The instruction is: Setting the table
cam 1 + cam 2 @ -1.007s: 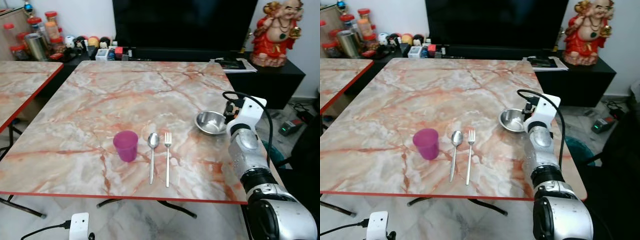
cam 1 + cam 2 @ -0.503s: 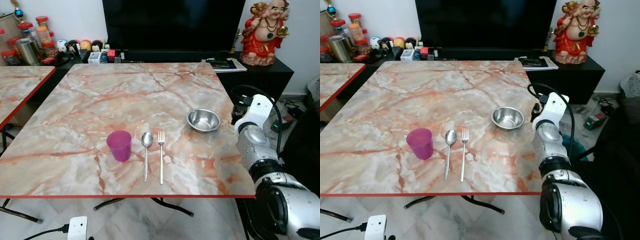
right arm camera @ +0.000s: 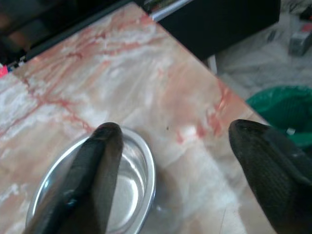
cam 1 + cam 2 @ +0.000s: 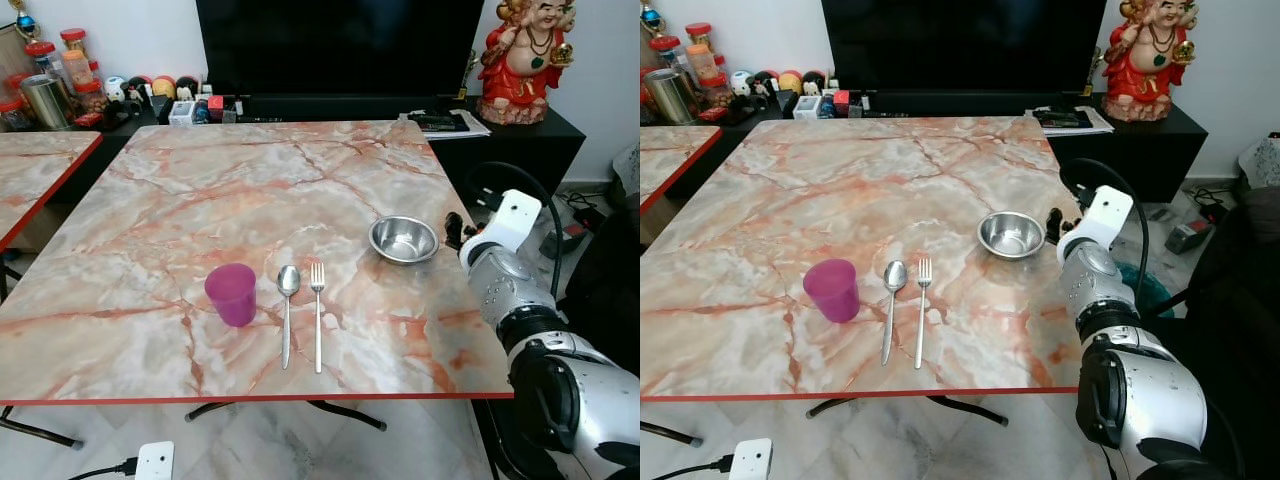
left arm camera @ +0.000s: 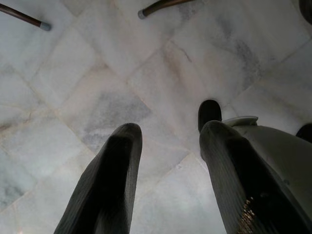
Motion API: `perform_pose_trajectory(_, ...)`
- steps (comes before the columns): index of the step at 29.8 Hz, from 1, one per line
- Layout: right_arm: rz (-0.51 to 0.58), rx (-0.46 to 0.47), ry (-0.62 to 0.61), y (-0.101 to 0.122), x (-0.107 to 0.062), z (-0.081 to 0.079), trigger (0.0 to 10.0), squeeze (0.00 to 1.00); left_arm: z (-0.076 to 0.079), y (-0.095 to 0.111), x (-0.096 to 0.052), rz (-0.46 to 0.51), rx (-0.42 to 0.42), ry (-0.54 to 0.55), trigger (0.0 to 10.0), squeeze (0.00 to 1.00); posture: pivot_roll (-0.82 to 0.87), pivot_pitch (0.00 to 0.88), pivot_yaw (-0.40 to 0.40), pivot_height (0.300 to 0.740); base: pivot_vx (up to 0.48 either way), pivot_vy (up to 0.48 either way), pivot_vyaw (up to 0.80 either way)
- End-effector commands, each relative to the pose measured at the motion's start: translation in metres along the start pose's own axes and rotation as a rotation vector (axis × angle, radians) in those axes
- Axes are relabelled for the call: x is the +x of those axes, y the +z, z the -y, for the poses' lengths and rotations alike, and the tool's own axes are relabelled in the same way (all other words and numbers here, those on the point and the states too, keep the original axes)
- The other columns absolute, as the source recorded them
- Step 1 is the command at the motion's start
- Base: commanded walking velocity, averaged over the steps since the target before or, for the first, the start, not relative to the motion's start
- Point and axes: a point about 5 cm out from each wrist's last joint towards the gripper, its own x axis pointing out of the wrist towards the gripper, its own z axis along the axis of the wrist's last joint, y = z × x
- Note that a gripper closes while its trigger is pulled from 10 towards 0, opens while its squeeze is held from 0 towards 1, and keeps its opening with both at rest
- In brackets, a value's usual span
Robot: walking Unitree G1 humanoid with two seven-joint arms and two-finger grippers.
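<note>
On the marble table (image 4: 250,200) a purple cup (image 4: 232,293), a spoon (image 4: 286,310) and a fork (image 4: 317,315) lie side by side near the front edge. A steel bowl (image 4: 403,239) stands upright to their right, near the table's right edge. My right gripper (image 4: 455,232) hovers just right of the bowl. In the right wrist view the right gripper (image 3: 173,130) is wide open, with one finger (image 3: 95,165) over the bowl's (image 3: 129,180) rim and the other just inside the table edge. My left gripper (image 5: 169,129) hangs open above the floor.
A second marble table (image 4: 40,170) stands to the left. Behind are a black TV (image 4: 340,45), a dark cabinet with jars (image 4: 50,80), papers (image 4: 445,122) and a red statue (image 4: 520,60). A green bin (image 3: 287,112) sits below the right edge.
The camera has shifted. My right gripper pulled back off the table's right edge half a second ago and now sits close beside the bowl again. Bowl, cup and cutlery have not moved.
</note>
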Motion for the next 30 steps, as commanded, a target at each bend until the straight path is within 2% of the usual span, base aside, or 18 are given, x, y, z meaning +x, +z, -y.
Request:
perform_pose_trajectory(1, -0.021, 0.014, 0.03, 0.002, 0.0, -0.007, 10.0, 0.0, -0.004, -0.007, -0.001, -0.025, -0.011, 0.004, 10.0, 0.0, 0.06, 0.0, -0.003, 0.74, 0.0, 0.0, 0.0)
perform_pose_trajectory(6, -0.049, 0.019, 0.081, -0.003, 0.0, -0.016, 10.0, 0.0, -0.003, -0.01, -0.002, -0.03, -0.013, 0.004, 10.0, 0.0, 0.07, 0.0, -0.008, 0.74, 0.0, 0.0, 0.0)
perform_pose_trajectory(16, -0.041, 0.013, 0.113, 0.003, 0.001, -0.029, 10.0, 0.0, -0.005, -0.011, -0.002, -0.024, -0.02, 0.009, 10.0, 0.0, 0.08, 0.0, -0.014, 0.74, 0.0, 0.0, 0.0)
perform_pose_trajectory(22, -0.031, 0.019, 0.091, 0.005, 0.001, -0.028, 10.0, 0.0, -0.005, -0.011, -0.002, -0.021, -0.02, 0.007, 10.0, 0.0, 0.07, 0.0, -0.013, 0.74, 0.0, 0.0, 0.0)
perform_pose_trajectory(30, -0.073, 0.021, 0.079, -0.008, 0.0, -0.027, 10.0, 0.0, -0.008, -0.018, -0.004, -0.033, -0.015, 0.011, 10.0, 0.0, 0.08, 0.0, -0.014, 0.74, 0.0, 0.0, 0.0)
